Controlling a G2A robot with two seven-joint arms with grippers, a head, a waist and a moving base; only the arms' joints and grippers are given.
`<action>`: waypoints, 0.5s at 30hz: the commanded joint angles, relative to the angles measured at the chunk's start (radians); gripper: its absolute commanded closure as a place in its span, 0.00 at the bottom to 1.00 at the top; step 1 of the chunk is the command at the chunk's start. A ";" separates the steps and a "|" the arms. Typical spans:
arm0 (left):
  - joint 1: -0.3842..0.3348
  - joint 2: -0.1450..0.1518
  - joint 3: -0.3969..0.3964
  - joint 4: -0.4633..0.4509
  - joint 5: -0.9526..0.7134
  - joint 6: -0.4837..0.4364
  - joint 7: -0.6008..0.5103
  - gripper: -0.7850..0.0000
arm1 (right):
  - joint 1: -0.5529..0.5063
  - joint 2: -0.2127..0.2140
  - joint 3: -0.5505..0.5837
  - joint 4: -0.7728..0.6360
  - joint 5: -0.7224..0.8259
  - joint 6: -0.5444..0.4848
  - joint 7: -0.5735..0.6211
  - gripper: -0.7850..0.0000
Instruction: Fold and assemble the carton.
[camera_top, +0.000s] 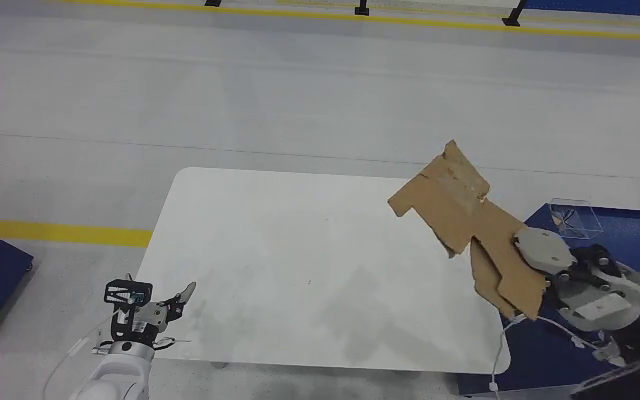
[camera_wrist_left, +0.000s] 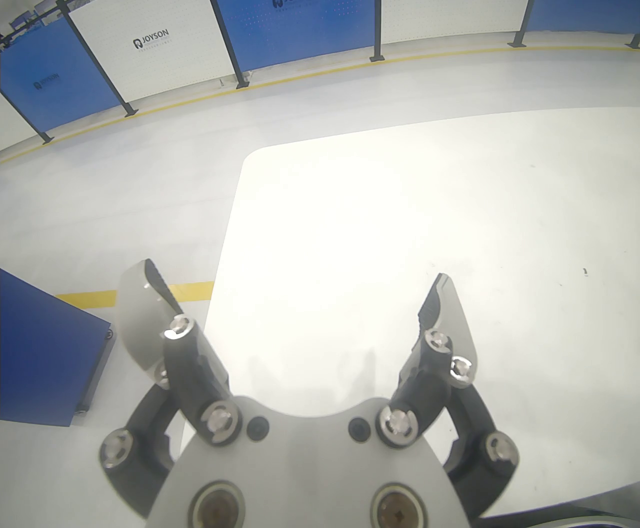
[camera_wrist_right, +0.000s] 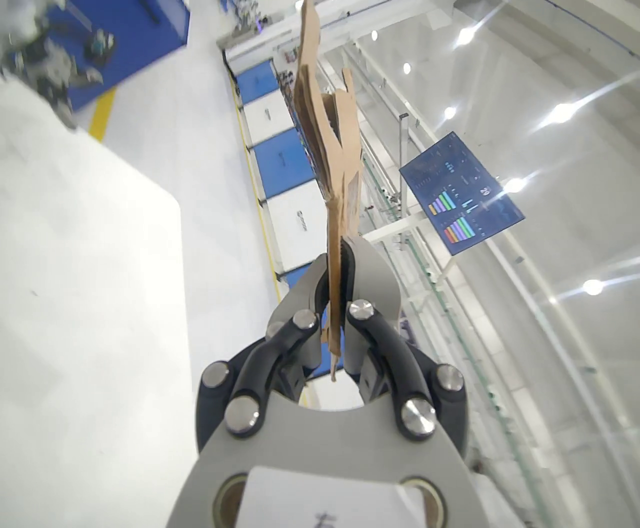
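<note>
A flat, unfolded brown carton (camera_top: 460, 210) hangs in the air above the right side of the white table (camera_top: 300, 260), tilted, with its flaps spread toward the far edge. My right gripper (camera_top: 530, 262) is shut on the carton's near end, off the table's right edge. In the right wrist view the carton (camera_wrist_right: 330, 145) stands edge-on, clamped between the fingers (camera_wrist_right: 372, 270) of the right gripper (camera_wrist_right: 340, 250). My left gripper (camera_top: 180, 297) is at the table's near left corner. It stands open with nothing between its fingers (camera_wrist_left: 445, 305), well above the table (camera_wrist_left: 400, 200).
A blue surface (camera_top: 570, 330) with a clear plastic holder (camera_top: 572, 215) lies beside the table's right edge, under the right arm. Another blue panel (camera_wrist_left: 45, 345) sits by the left corner. Yellow floor lines (camera_top: 75, 234) run past the table.
</note>
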 joint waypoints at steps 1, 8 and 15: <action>0.000 0.000 0.000 0.000 0.000 0.000 0.000 0.00 | 0.001 0.003 0.063 0.000 0.304 -0.094 0.126 1.00; 0.000 0.000 0.000 0.000 0.000 0.000 0.000 0.00 | -0.051 0.062 -0.011 0.098 1.051 -0.189 0.533 1.00; 0.000 0.000 0.000 0.000 0.000 0.000 0.000 0.00 | -0.011 0.158 -0.333 0.189 1.722 -0.128 1.035 1.00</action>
